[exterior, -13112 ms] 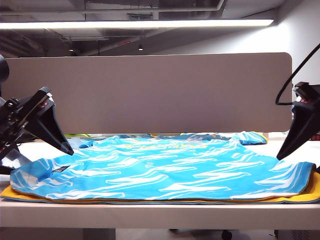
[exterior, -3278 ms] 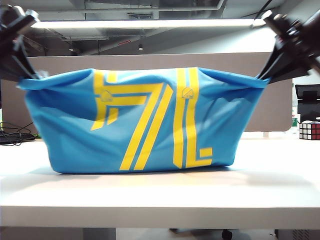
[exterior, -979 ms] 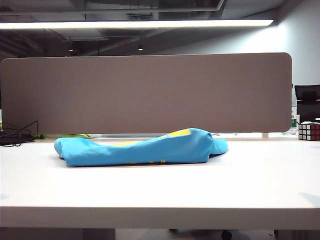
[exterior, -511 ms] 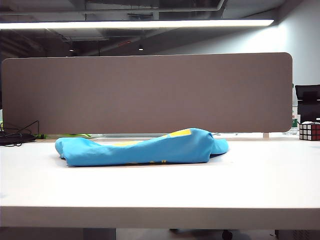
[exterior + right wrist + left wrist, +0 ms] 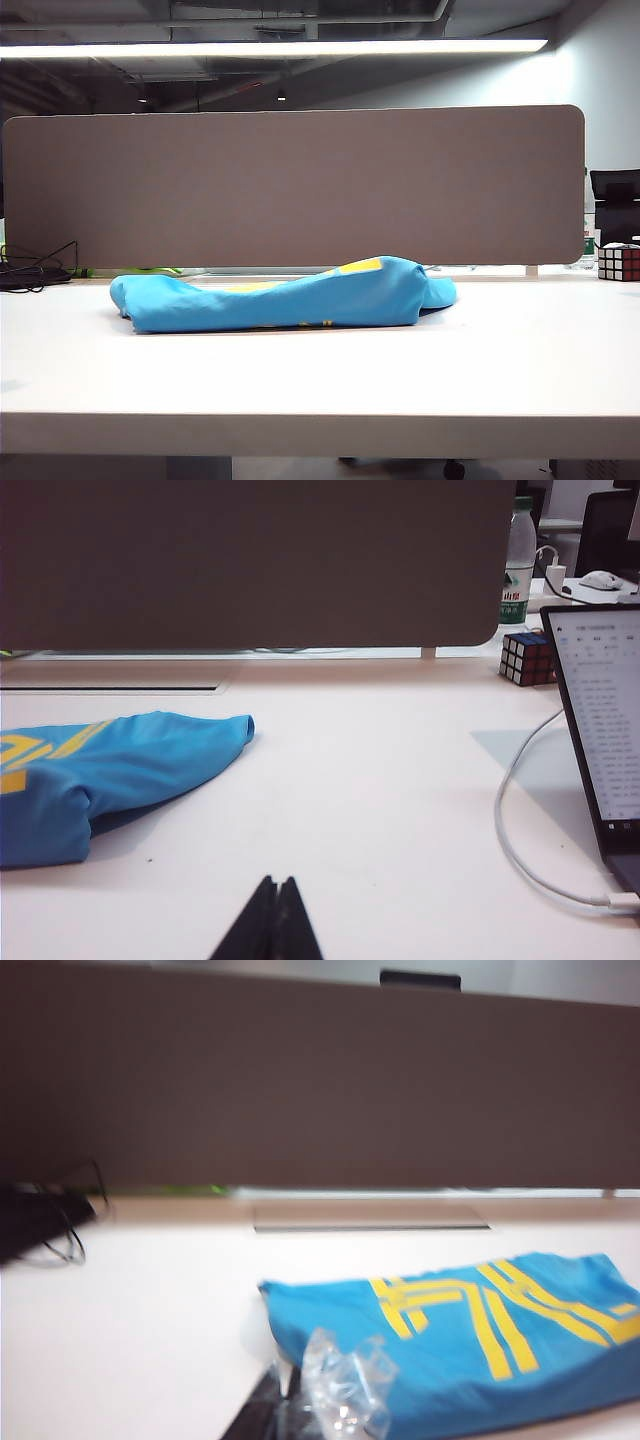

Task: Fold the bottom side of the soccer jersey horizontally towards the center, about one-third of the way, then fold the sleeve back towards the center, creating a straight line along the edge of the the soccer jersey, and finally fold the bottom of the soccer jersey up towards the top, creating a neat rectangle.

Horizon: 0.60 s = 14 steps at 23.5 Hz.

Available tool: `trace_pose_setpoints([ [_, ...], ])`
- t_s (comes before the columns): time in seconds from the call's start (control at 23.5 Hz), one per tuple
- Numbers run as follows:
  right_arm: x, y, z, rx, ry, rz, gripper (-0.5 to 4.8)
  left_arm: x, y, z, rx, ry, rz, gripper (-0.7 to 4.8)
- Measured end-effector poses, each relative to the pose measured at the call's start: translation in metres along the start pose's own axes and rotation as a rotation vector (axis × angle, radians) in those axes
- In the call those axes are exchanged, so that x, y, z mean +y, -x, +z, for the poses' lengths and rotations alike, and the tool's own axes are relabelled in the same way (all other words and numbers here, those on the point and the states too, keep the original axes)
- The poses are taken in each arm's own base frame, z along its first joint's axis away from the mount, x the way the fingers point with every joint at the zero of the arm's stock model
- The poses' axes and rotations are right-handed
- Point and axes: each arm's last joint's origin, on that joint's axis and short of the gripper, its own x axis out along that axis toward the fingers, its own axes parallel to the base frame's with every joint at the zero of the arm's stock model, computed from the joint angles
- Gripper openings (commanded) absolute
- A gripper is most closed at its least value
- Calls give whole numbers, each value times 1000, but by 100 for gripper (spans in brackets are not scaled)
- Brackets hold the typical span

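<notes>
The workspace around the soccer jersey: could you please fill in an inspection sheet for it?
Surface: white table, bare around the bundle.
Job's things: soccer jersey lies folded into a low blue bundle, yellow stripes up, its edges uneven.
Clutter: Rubik's cube at the right edge; laptop and water bottle in the right wrist view.
Grippers: left gripper shut, beside the jersey's corner, clear plastic in its jaws; right gripper shut, over bare table.
Cables: white cable to the laptop; black cables at left.
Surroundings: grey divider panel behind.
</notes>
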Motion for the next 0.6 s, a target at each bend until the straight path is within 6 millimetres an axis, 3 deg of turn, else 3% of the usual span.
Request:
trace_pose_setpoints([
  [0.6, 0, 0, 2, -22, 1, 3, -1, 0, 0, 3, -35, -18, -1, -5],
])
